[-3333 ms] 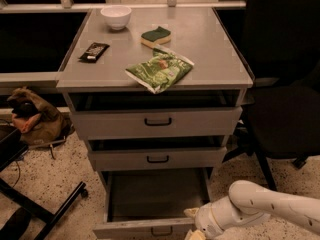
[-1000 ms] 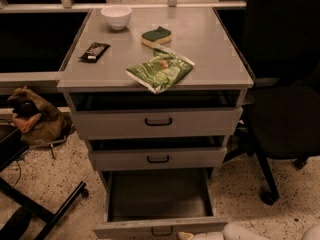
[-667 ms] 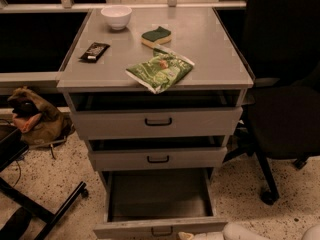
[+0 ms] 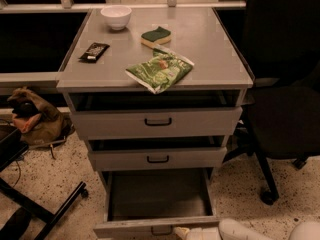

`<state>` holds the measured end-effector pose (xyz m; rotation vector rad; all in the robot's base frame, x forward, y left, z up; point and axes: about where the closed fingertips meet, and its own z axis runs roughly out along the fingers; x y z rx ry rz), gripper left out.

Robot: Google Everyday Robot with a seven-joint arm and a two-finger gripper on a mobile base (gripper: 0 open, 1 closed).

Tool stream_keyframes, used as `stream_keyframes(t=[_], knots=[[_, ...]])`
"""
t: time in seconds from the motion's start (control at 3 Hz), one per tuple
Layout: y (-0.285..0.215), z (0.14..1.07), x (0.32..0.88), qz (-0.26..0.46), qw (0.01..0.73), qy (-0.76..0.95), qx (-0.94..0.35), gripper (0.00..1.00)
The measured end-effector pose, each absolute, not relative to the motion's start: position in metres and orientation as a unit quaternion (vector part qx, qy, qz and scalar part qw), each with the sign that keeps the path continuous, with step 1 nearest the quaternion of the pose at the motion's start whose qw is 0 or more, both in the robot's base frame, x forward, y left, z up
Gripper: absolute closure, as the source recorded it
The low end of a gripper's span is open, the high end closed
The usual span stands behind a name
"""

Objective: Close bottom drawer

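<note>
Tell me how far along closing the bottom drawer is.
Done: nothing yet; the bottom drawer is pulled far out, its inside showing. In hand: the gripper sits low at its front panel. Left: the whole push in.

Tool [image 4: 189,232] low at bottom edge, white forearm [image 4: 245,230] behind.

On the grey counter [image 4: 212,44] sit a white bowl [image 4: 116,16] at the back left, a green sponge [image 4: 156,35] to its right, a dark wrapped bar [image 4: 94,51] near the left edge and a green snack bag [image 4: 160,72] overhanging the front edge. A black office chair [image 4: 285,109] stands to the right. A brown bag [image 4: 36,117] lies at the left on the speckled floor [image 4: 55,176] — nearer the front, a black wheeled leg [image 4: 47,213].
</note>
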<state>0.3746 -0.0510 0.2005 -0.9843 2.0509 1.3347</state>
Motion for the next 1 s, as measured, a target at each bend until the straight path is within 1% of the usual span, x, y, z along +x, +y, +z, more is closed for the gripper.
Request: stream_keyframes(t=[0.67, 1.0], knots=[[-0.038, 0.213, 0.432, 0.469, 0.294, 0.737, -0.388, 0.00], [-0.037, 0.213, 0.432, 0.469, 0.294, 0.737, -0.389, 0.00]])
